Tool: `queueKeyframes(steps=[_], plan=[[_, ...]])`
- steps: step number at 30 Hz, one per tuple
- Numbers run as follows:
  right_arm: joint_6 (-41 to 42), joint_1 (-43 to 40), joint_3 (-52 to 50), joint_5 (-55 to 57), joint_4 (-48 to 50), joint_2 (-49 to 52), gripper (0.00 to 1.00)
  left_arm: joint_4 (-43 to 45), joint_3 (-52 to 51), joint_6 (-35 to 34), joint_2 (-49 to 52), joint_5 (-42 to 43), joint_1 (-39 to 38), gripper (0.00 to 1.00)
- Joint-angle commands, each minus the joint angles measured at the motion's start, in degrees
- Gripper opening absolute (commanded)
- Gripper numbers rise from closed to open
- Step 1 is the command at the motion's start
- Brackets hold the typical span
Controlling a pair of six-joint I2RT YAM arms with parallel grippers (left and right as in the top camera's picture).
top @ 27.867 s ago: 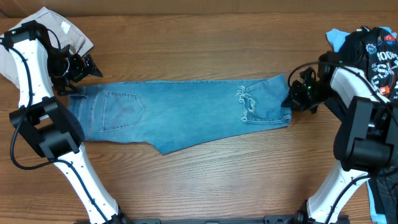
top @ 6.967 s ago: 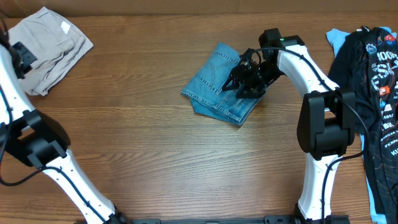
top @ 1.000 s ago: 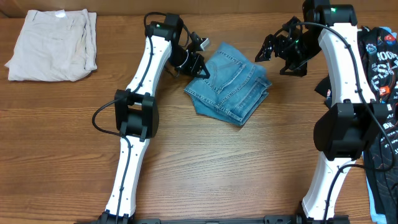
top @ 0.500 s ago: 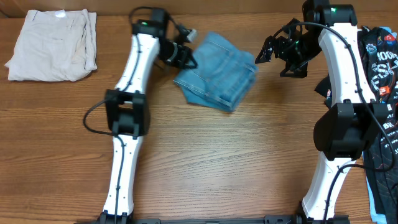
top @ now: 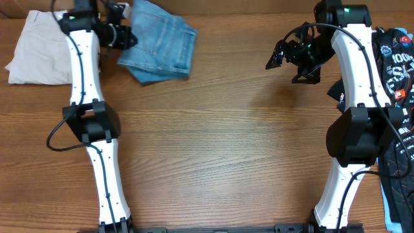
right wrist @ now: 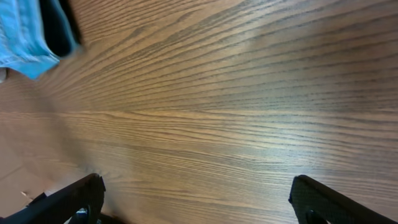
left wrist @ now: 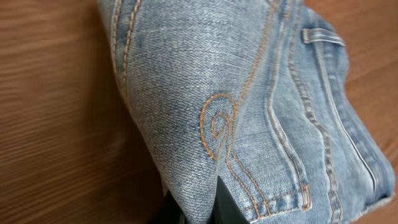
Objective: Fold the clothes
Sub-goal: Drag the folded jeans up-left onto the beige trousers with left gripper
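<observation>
The folded light-blue jeans lie near the table's far left, beside the beige trousers. My left gripper is shut on the jeans' left edge. In the left wrist view the denim with its orange pocket stitching fills much of the frame, and a fold of it is pinched between my left gripper's dark fingers. My right gripper hangs open over bare wood at the far right. In its wrist view the right gripper holds nothing, fingers wide apart.
A black printed T-shirt is heaped at the right edge behind the right arm, with pale-blue cloth under it at the near right. A scrap of blue cloth shows in the right wrist view's corner.
My left gripper has dragged the folded jeans from the table's middle far to the left, up next to the beige trousers. The right gripper has opened and moved up.
</observation>
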Motion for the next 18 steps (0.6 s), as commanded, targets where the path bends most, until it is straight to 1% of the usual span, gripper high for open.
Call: queueKeyframes(steps=[1,11,18], plan=[[0.24,0.09,1.55,0.35,-0.44,-2.10,1.00,-0.79,3.58,1.55,0.26,0.04,0.81,0.04],[1.33,0.11,1.55,0.37,-1.09,-2.10,1.00,-2.86,9.53,2.19,0.26,-1.68,5.27,0.04],[1.40,0.11,1.55,0.35,-1.81,-2.10,1.00,-2.21,9.73,1.90,-1.38,-3.26,7.45,0.04]])
